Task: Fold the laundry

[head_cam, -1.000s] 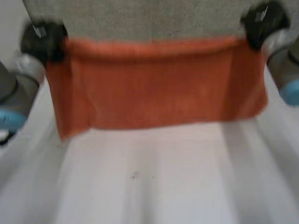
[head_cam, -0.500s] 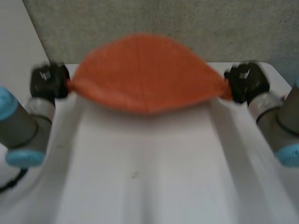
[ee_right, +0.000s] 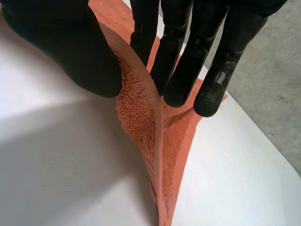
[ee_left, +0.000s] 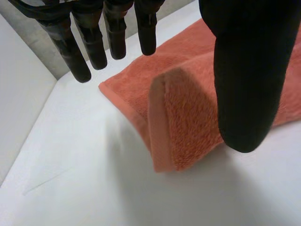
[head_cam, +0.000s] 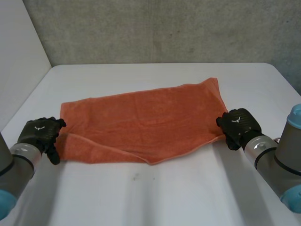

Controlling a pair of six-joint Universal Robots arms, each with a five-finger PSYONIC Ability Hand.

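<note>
Soft, limp orange towel [head_cam: 146, 117], folded: left hand [head_cam: 40, 134] slack and empty at its nine o'clock corner, right hand [head_cam: 240, 126] pinching the three o'clock corner, both likely handholds.

Our left hand [head_cam: 41, 133] hangs palm down, its fingers [ee_left: 96, 44] straight and set well apart from its thumb [ee_left: 247, 84], gripping nothing. Our right hand [head_cam: 240, 125] pinches the towel [head_cam: 146, 122] edge between its thumb and straight fingers. Our left arm [head_cam: 16, 162] and right arm [head_cam: 270, 157] both reach in low, forearms angled inward toward each other
</note>
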